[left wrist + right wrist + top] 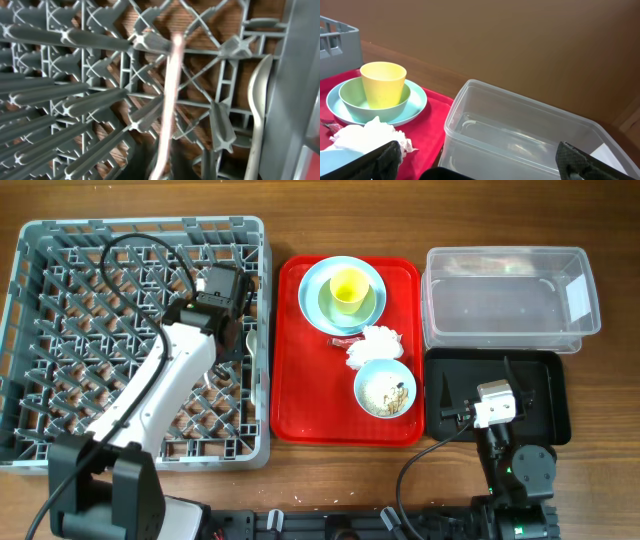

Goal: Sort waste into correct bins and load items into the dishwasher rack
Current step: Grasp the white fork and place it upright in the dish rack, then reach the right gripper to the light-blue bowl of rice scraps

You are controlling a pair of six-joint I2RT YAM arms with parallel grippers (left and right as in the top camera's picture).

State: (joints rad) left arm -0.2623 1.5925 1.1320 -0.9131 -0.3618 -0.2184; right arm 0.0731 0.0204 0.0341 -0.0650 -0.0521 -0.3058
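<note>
My left gripper (226, 292) is down inside the grey dishwasher rack (40, 240) near its right wall. In the left wrist view a blurred white fork (170, 100) stands between its dark fingers (192, 167); a pinch does not show. A white spoon (257, 100) lies along the rack wall. My right gripper (480, 167) is wide open and empty over the black tray (545, 395), facing the clear tub (520, 135). The red tray (300, 400) carries a blue plate (312, 285), a yellow cup (348, 288), a napkin (375, 345), a red wrapper (345, 340) and a bowl (385, 388) of scraps.
The yellow cup (382, 82) sits in a greenish bowl (350, 97) on the plate. Upright pegs (90, 37) crowd round the left gripper. The clear tub (510, 300) stands behind the black tray. Bare wooden table shows between rack, red tray and bins.
</note>
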